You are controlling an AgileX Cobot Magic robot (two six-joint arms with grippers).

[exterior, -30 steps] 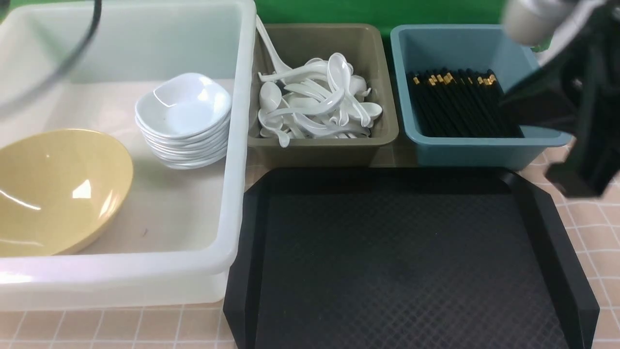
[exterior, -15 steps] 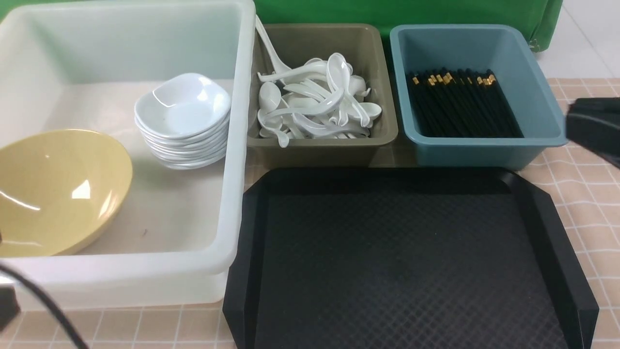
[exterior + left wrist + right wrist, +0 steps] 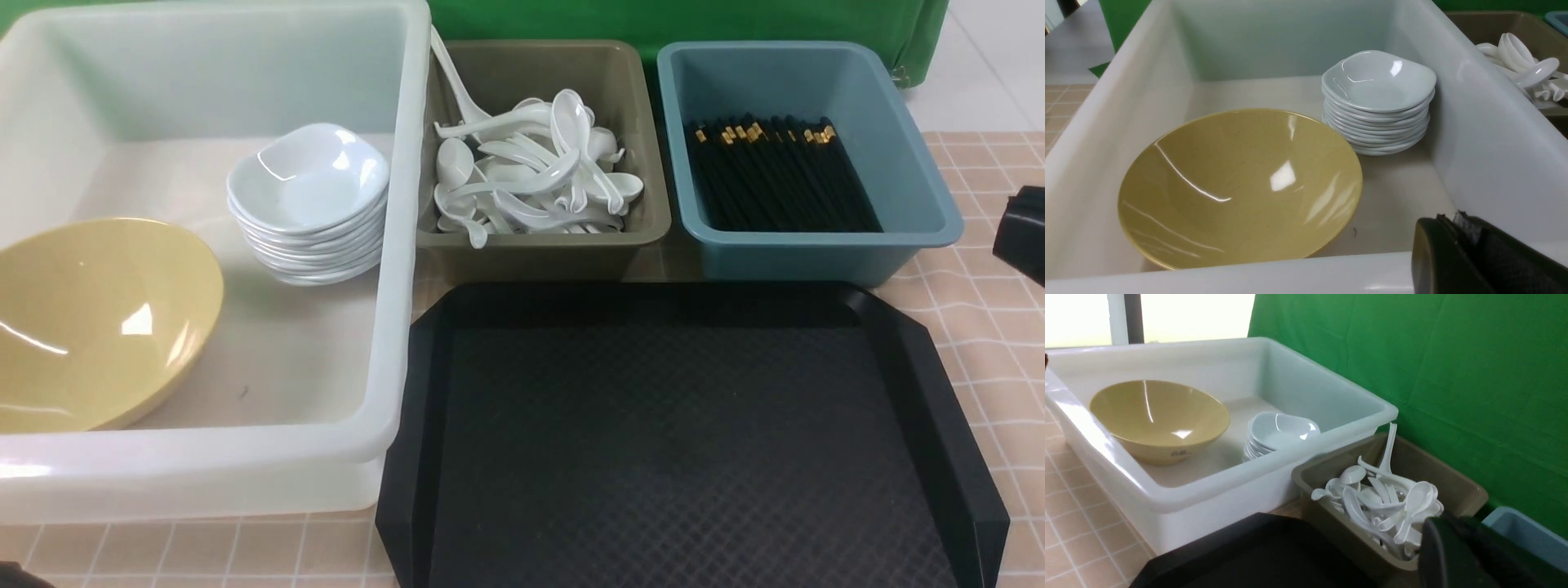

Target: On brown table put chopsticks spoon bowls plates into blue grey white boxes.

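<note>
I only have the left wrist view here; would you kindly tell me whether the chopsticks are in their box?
Observer: Yes, the chopsticks lie together in the blue box.
Operator: Thank you. Is anything on the tray?
Observer: The black tray has nothing on the part the front view shows.
Operator: Anything about the bowl that I cannot see?
Observer: The yellow bowl bears a small dark marking low on its outer side.

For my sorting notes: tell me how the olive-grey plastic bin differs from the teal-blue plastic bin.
The olive-grey plastic bin holds a jumbled heap of glossy white ceramic spoons; the teal-blue plastic bin holds thin black gold-banded chopsticks lying parallel. The olive-grey bin sits beside the large translucent white tub; the teal-blue bin sits farther to the right. Both are rectangular, similar in size, behind the black textured tray.
</note>
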